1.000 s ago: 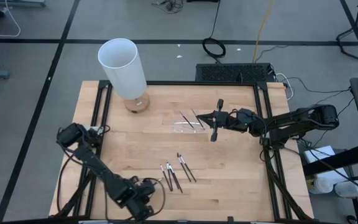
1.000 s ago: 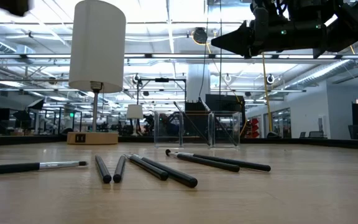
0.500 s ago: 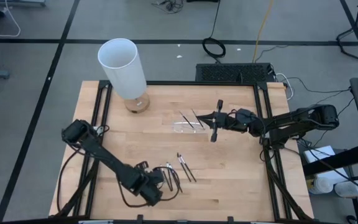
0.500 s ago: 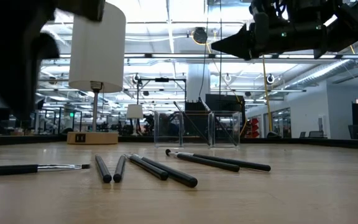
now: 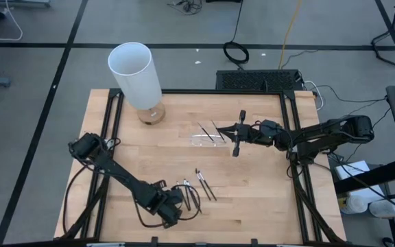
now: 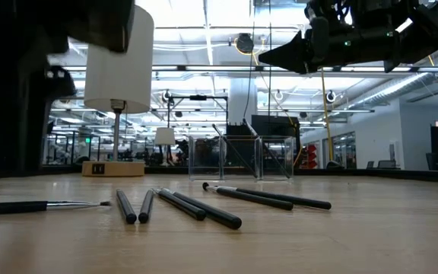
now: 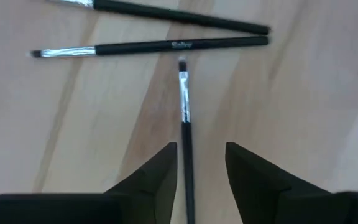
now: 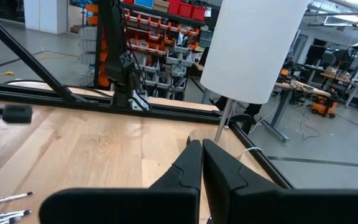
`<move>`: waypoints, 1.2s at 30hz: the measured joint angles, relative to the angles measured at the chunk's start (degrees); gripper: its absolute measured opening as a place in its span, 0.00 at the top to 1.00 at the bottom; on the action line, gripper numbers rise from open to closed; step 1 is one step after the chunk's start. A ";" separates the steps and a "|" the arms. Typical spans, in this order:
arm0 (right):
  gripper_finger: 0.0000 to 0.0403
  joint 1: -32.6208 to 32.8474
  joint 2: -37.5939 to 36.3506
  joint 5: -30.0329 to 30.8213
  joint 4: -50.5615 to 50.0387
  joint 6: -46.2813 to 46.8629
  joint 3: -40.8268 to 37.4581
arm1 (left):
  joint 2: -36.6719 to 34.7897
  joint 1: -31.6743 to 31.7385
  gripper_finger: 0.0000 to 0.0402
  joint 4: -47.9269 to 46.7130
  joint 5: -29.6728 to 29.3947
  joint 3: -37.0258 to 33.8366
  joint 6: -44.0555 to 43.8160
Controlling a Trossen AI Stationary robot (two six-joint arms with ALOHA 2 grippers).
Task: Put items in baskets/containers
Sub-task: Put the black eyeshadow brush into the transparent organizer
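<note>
Left claw (image 7: 201,165) open astride brush (image 7: 185,134)

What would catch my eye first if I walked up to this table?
Probably the tall white cylinder on its wooden base at the table's far left corner. Next, the loose brushes near the front edge, where the left end effector hangs open astride one brush. The right end effector hovers shut beside the clear tray.

Pale wood-grain table (image 5: 252,185). Black brushes (image 7: 166,46) with silver tips, white lettering on one handle. Clear see-through tray (image 5: 208,141). White cylinder (image 5: 136,74) on light wooden base. Black grippers (image 7: 201,163), black arms. Grey floor.
</note>
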 joint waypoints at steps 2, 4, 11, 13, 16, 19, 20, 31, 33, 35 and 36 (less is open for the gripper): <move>1.00 0.00 0.00 0.00 0.15 0.00 0.00 | 1.68 0.46 0.64 0.91 2.00 -0.02 0.01; 1.00 0.00 0.00 0.00 0.15 0.02 0.00 | 3.01 0.78 0.64 1.48 3.49 0.14 0.38; 1.00 0.00 0.02 0.00 0.00 0.02 0.00 | 5.41 1.35 0.64 1.02 4.87 0.33 -0.38; 1.00 0.00 0.00 0.00 0.00 0.02 0.00 | 5.50 1.60 0.64 0.62 4.88 0.33 -0.91; 1.00 0.00 0.00 0.00 0.00 0.02 0.00 | 5.73 2.38 0.64 -0.02 4.67 0.33 -2.28; 1.00 0.00 0.00 0.00 0.00 0.02 0.00 | 5.77 3.30 0.64 -0.30 5.13 0.33 -2.99; 1.00 0.00 0.01 0.00 0.00 0.02 0.00 | 5.80 3.49 0.64 -0.30 5.23 0.31 -2.89; 1.00 0.00 0.00 0.00 0.00 0.04 0.00 | 6.65 2.82 0.87 0.07 3.49 0.28 -0.84; 1.00 0.00 0.02 0.00 -0.02 0.04 0.00 | 6.65 2.82 0.91 0.19 3.47 0.27 -1.37; 1.00 0.00 0.01 0.00 -0.01 0.04 0.00 | 6.65 2.82 0.95 0.37 3.36 0.26 -1.84; 1.00 0.00 0.01 0.00 -0.02 0.04 0.00 | 6.65 2.82 0.97 0.43 3.36 0.26 -1.93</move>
